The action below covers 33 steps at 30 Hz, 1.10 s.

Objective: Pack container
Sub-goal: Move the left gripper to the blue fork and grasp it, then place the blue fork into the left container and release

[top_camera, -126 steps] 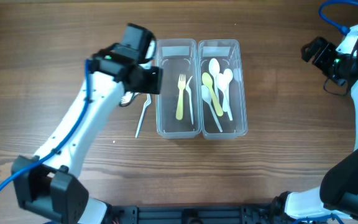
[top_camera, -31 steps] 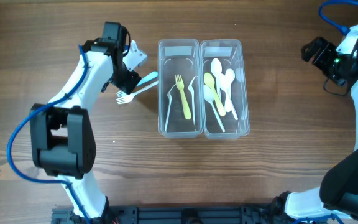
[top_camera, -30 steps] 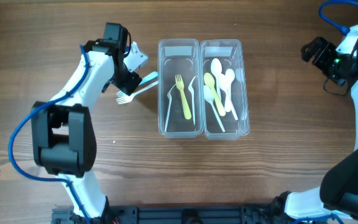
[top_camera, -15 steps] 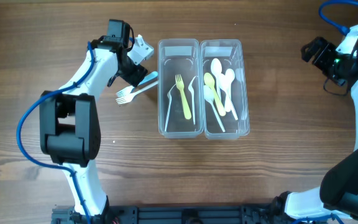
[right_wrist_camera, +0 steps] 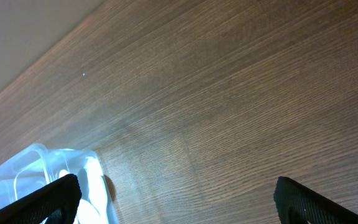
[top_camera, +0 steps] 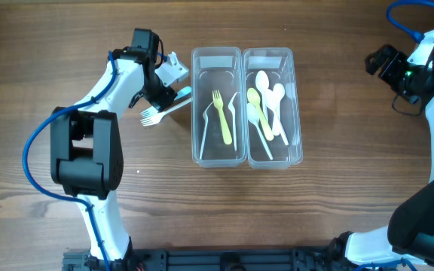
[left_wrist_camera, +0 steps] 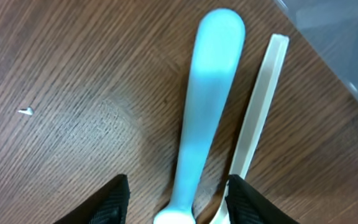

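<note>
- The left gripper (left_wrist_camera: 178,202) hovers low over the desk (left_wrist_camera: 73,93), jaws apart and empty, with a fingertip on either side of the light blue utensil handle (left_wrist_camera: 207,106).
- The white fork (top_camera: 153,115) lies just beside that handle, left of the left container (top_camera: 194,105).
- The yellow fork (top_camera: 221,117) sits in that container; the spoons (top_camera: 266,94) are in the right container (top_camera: 298,105).
- The right gripper (right_wrist_camera: 182,199) is spread wide with nothing in it, well apart at the desk's right edge.

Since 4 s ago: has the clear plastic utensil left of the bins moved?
Yes. It went right: the clear plastic utensil now lies inside the left transparent bin, beside the yellow fork.
</note>
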{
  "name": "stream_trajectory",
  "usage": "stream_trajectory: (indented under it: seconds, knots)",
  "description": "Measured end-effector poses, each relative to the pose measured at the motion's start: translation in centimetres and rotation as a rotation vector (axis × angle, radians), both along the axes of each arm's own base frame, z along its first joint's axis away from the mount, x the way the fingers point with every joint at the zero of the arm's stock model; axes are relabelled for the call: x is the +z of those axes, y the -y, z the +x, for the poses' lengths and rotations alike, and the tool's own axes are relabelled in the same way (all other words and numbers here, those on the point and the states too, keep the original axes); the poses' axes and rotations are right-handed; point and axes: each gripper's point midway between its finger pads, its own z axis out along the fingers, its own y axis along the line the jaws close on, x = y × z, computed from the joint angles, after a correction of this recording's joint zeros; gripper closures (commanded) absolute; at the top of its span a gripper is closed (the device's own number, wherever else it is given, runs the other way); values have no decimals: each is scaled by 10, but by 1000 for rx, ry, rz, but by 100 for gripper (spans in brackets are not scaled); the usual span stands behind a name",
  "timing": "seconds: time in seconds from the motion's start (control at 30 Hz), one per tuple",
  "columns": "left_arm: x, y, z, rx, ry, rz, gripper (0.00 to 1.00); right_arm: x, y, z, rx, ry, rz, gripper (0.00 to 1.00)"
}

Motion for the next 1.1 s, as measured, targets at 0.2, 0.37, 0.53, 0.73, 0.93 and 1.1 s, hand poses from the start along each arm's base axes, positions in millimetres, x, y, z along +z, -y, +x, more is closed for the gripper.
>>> stream_trajectory:
  seconds: [0.2,0.37,0.53,0.73,0.93,1.1]
  knots:
    - [-1,1,4,-36,18,5,53,0,0,0,0,0,0,0]
    - [-18,0,2,-43,-14,10,55,0,0,0,0,0,0,0]
    - [-18,0,2,-44,-16,11,96,0,0,0,0,0,0,0]
    - [-18,-8,5,-2,-7,57,96,0,0,0,0,0,0,0]
    - [-12,-21,6,97,4,119,96,0,0,0,0,0,0,0]
    - [48,-22,13,259,116,75,96,0,0,0,0,0,0,0]
